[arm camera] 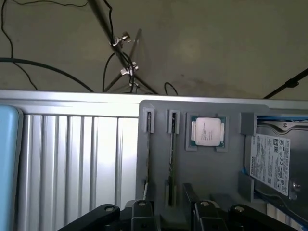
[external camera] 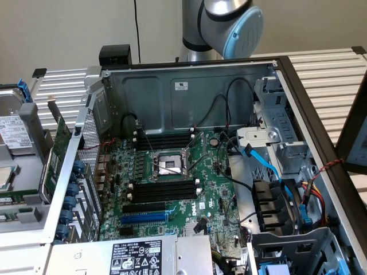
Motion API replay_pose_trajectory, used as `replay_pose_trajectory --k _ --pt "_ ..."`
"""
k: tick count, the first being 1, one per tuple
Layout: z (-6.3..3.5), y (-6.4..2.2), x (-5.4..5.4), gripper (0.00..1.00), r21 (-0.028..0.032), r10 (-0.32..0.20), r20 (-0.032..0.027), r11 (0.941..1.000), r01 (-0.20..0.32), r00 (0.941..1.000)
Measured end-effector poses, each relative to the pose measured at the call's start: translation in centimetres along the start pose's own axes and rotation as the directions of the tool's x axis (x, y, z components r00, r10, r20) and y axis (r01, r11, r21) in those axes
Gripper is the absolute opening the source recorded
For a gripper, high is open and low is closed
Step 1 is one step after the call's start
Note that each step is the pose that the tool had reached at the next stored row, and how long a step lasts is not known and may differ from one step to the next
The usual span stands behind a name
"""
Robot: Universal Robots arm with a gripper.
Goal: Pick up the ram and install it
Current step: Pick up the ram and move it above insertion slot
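Ram: two sticks [arm camera: 171, 159], edge-on, upright, one in each of two slots of the grey holder [arm camera: 211, 173].
Fingers: two [arm camera: 143, 211], spread apart, straddling one ram's slot, gripping nothing.
Holder neighbours: one CPU [arm camera: 207, 131], one hard drive [arm camera: 272, 161].
Tabletop: slatted metal [arm camera: 72, 159].

the arm [external camera: 200, 28] is cut off by the exterior view's top edge, the hand [arm camera: 168, 211] is cropped at the wrist view's edge and hides one end of an edge-on ram [arm camera: 170, 154], and the hard drive [arm camera: 272, 161] runs out of frame, its label print too small to read.
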State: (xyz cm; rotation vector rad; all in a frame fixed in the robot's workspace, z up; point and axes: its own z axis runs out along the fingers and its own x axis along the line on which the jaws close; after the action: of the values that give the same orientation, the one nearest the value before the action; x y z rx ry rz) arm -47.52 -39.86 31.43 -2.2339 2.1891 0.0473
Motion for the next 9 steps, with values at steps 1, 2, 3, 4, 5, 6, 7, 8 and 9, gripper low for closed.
replay_pose_trajectory --k 1,2,3,4,5,6,7,8,9 --pt "0.19 -0.01 0.0 0.36 0.0001 -0.001 -0.0003 1.0000 0.001 1.0000" --pt "0.37 0.00 0.0 0.36 0.0001 -0.001 -0.0007 1.0000 0.001 1.0000" --pt "0.55 -0.01 0.0 0.36 0.0001 -0.001 -0.0009 1.0000 0.001 1.0000" --pt "0.74 -0.01 0.0 0.36 0.0001 -0.002 -0.0011 1.0000 0.002 1.0000" --pt "0.92 -0.01 0.0 0.36 0.0000 -0.003 -0.0014 1.0000 0.003 1.0000" --pt "1.09 -0.01 0.0 0.36 -0.0001 -0.004 -0.0017 1.0000 0.004 1.0000" --pt "1.28 -0.01 0.0 0.36 -0.0001 -0.004 -0.0020 1.0000 0.004 1.0000" --pt "1.47 -0.02 0.0 0.36 0.0000 -0.005 -0.0025 1.0000 0.005 1.0000" --pt "1.61 -0.02 0.0 0.36 -0.0001 -0.005 -0.0034 1.0000 0.005 1.0000"
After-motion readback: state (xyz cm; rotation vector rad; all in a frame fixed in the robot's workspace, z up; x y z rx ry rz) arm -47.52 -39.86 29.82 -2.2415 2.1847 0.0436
